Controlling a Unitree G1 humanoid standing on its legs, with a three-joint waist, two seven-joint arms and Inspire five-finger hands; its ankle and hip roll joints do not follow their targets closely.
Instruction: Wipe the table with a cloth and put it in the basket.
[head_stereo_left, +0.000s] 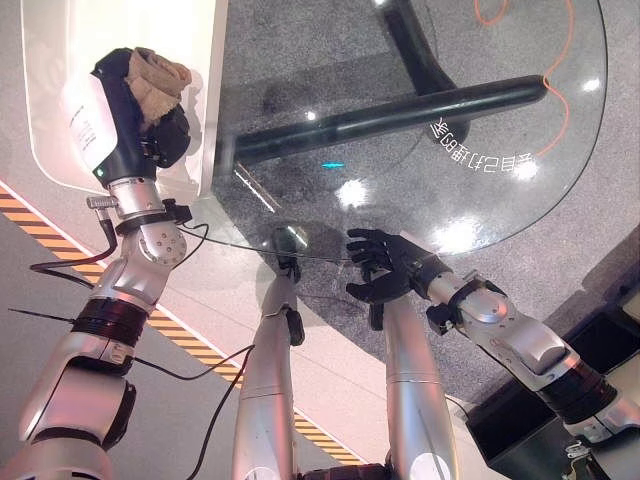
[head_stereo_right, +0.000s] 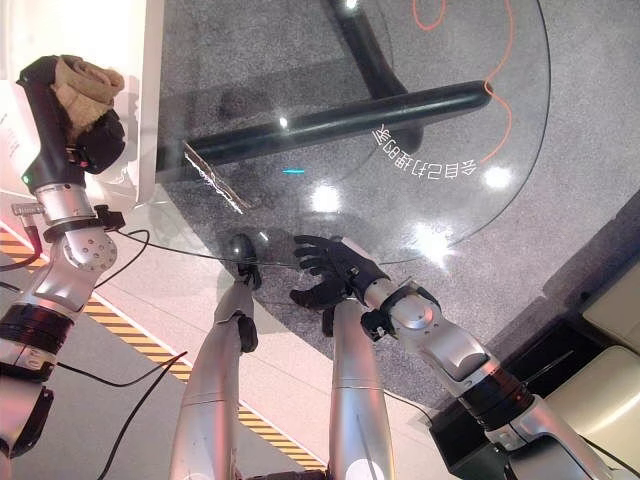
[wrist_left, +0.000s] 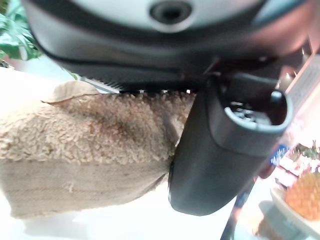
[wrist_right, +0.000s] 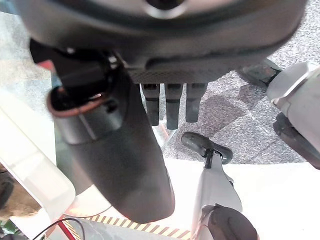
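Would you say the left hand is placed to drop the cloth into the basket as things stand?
Probably yes: the left hand grips the cloth right over the white basket, with nothing between them.

round glass table (head_stereo_left: 480, 190), dark tube base showing through; white basket (head_stereo_left: 60, 90) sitting at its 9 o'clock edge

Lab floor, hazard tape (head_stereo_left: 190, 345), glass table (head_stereo_left: 480, 190)
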